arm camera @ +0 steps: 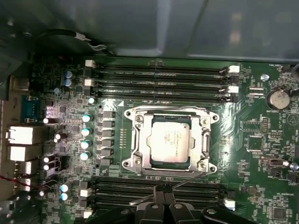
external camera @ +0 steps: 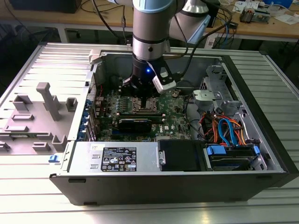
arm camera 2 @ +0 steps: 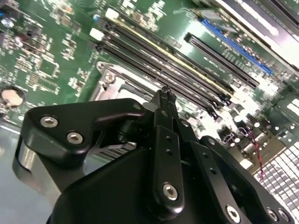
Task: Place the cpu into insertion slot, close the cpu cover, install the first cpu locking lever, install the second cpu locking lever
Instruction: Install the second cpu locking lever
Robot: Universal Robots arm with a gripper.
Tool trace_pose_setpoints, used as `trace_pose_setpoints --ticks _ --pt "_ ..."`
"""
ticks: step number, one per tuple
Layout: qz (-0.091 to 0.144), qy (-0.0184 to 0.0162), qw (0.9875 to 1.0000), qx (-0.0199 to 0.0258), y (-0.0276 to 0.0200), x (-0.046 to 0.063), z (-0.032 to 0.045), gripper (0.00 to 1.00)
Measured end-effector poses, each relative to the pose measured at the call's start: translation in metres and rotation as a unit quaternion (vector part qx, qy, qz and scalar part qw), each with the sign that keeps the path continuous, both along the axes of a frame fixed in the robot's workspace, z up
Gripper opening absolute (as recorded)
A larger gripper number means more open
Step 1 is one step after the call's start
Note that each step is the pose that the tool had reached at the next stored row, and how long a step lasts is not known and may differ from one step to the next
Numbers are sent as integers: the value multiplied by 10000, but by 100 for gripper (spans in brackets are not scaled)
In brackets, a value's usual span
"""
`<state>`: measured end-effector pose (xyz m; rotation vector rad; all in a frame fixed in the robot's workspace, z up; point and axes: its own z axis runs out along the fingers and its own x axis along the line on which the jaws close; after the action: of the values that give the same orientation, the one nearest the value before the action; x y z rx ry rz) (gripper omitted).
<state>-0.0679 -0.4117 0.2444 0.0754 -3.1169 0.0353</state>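
The cpu is seen seated in the insertion slot in the first wrist view, with the cpu cover lowered around it. A thin locking lever lies angled beside the socket's edge, near the memory slots. The gripper is cut off by the frame edge; its fingertips appear brought together. In the exterior view, the socket is partly hidden behind the arm.
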Motion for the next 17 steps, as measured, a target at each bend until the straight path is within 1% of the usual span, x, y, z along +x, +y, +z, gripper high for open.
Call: trace_pose_setpoints --ticks 5,13,15,17 --pt "0 0 10000 1 0 -137 -15 11" --pt "30 0 10000 2 -4 -182 -153 11" --pt "36 0 10000 2 -17 -189 -162 11" --pt "43 0 10000 2 -40 -199 -162 11"
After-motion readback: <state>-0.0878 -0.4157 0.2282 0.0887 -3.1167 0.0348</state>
